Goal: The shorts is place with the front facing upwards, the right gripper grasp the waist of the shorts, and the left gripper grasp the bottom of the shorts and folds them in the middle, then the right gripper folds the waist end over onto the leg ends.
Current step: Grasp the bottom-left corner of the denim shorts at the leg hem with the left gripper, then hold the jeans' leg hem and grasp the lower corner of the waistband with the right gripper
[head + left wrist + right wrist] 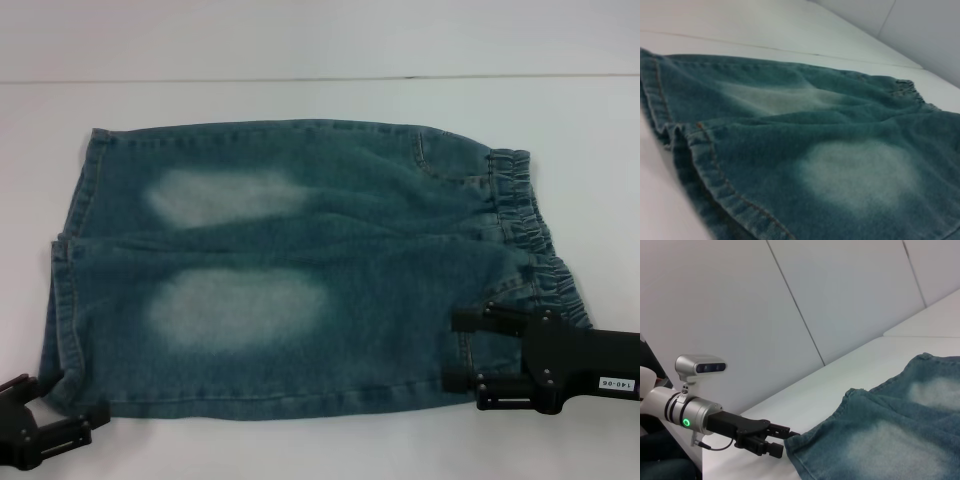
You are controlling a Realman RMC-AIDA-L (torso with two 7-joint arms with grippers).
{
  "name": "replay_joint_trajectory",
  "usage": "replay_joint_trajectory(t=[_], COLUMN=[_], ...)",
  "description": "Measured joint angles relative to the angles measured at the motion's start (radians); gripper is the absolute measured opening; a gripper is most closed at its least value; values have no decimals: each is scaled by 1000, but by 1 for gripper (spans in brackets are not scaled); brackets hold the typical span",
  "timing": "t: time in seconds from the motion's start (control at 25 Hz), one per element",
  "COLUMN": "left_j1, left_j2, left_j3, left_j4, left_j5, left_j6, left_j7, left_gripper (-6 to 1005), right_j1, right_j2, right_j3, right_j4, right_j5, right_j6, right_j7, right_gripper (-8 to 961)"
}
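Blue denim shorts (300, 270) lie flat and front up on the white table (300, 50). The elastic waist (520, 215) points right and the leg hems (62, 300) point left. My right gripper (453, 350) is at the near waist corner, open, with its fingers over the fabric edge. My left gripper (55, 402) is open at the near corner of the leg hem, one finger on either side of that corner. The right wrist view shows the left gripper (781, 441) touching the hem corner of the shorts (900, 440). The left wrist view shows the hems and faded legs of the shorts (815, 150) from close up.
White table surface surrounds the shorts, with a seam line (300, 78) running behind them. Pale wall panels (790, 300) stand beyond the table. Nothing else lies on the table.
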State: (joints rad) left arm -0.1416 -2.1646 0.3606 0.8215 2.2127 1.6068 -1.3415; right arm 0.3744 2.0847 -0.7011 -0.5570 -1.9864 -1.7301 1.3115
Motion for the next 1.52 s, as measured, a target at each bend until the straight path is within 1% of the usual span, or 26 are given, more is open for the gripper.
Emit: replay_joint_trajectory(t=[0.44,0.64,0.76,0.8,1.0,1.2,1.32,1.52], left_j1=[-13,-10,-8,-9,-14,-32,-36,-40], left_j2=[1,2,2,2,3,3,2,-2], left_j3=[6,3,6,11,44,47,48,49], left_j4=[2,19,25,36,54,54,55,73], left_j5=[9,15,17,17,30,67,69,68], left_j6=[-4,-15,-10,9,19,-2,-19,-42], left_j7=[-1,-9,-14,-14,-16,-38,-41,-60], left_gripper=[874,874,873,873,811,601,388,191], right_j1=[0,-1,0,1,1,0,-1,-1], right_j2=[0,0,0,0,0,0,0,-1], right_j3=[0,0,0,0,1,4,5,9], right_j4=[0,0,0,0,0,0,0,0], right_j5=[0,0,0,0,0,0,0,0], right_j6=[2,3,3,3,3,5,5,3], right_j7=[0,0,0,0,0,0,0,5], right_gripper=[913,913,913,913,913,913,913,913])
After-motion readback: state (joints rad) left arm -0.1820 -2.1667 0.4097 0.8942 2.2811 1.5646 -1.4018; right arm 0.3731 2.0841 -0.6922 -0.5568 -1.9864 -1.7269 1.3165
